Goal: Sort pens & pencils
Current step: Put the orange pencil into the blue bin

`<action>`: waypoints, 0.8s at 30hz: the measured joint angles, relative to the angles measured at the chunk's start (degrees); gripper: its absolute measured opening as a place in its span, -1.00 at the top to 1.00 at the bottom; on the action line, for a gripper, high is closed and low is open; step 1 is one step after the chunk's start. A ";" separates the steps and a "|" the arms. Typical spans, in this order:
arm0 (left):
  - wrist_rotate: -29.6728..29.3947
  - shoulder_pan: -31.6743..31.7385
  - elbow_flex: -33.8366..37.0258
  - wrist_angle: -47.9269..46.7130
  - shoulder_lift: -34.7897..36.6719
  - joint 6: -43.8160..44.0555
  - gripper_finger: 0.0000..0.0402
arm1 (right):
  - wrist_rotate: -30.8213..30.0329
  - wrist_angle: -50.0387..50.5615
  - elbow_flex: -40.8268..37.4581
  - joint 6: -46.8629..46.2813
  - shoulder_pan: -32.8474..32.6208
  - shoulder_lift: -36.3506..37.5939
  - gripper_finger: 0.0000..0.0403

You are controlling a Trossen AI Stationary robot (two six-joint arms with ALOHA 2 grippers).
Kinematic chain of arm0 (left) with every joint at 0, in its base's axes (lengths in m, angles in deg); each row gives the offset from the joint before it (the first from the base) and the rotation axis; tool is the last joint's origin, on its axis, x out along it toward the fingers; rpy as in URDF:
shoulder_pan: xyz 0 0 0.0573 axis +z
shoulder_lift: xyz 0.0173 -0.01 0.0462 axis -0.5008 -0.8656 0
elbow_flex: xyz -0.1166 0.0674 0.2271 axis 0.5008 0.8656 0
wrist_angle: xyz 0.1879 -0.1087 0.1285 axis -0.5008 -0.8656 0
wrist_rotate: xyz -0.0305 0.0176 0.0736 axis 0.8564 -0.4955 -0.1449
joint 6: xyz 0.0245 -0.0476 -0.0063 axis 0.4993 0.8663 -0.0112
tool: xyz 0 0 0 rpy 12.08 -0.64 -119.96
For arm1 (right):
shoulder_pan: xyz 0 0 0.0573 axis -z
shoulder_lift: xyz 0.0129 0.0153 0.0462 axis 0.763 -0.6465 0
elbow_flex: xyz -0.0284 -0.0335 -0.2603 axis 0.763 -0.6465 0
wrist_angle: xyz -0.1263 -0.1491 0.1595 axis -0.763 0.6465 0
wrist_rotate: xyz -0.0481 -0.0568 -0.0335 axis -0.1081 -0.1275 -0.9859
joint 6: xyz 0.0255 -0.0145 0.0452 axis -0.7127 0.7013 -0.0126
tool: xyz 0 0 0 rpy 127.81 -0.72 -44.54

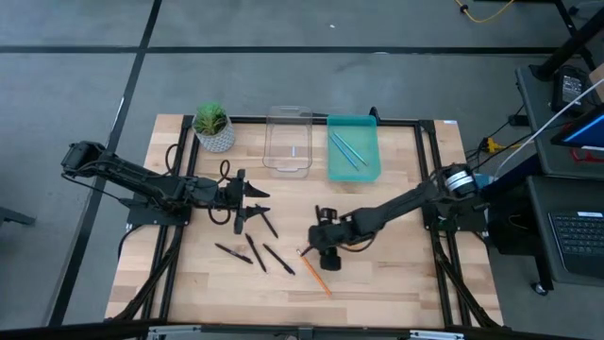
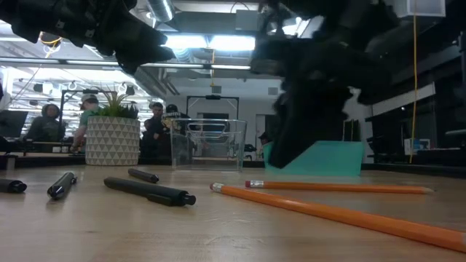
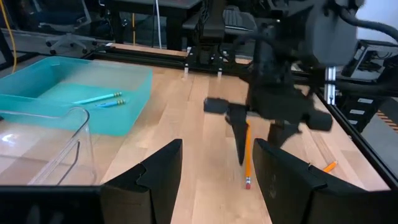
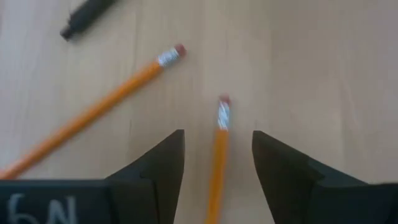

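Near the middle of the bench [image 1: 396, 283], the right gripper [image 4: 217, 163] points down over an orange pencil [image 4: 219, 149], its fingers spread to either side of it and not pinching it. A second orange pencil [image 4: 93, 111] lies just beside, at an angle. To the left, the left gripper [image 1: 253, 203] hovers with its fingers spread and nothing between them, above four black pens [image 1: 257, 247] scattered on the wood. At the far edge, two light blue pencils [image 1: 345, 149] lie in a teal tray [image 1: 368, 168], beside a clear bin [image 1: 289, 142] and a potted plant [image 1: 213, 127].
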 joint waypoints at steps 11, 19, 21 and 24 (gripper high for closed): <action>0.00 -0.01 0.00 -1.08 0.00 -0.01 0.05 | 1.04 3.14 5.56 1.53 1.27 -6.53 0.06; -0.01 0.00 0.00 -1.03 0.00 -0.01 0.05 | 1.34 3.35 5.83 1.39 2.21 -8.99 0.24; 0.00 -0.01 0.00 -1.02 0.00 0.00 0.05 | 1.60 3.53 5.86 1.38 2.23 -9.39 0.38; -0.02 -0.01 0.00 -0.98 0.00 0.00 0.05 | 1.54 3.65 5.90 1.31 2.28 -9.60 0.63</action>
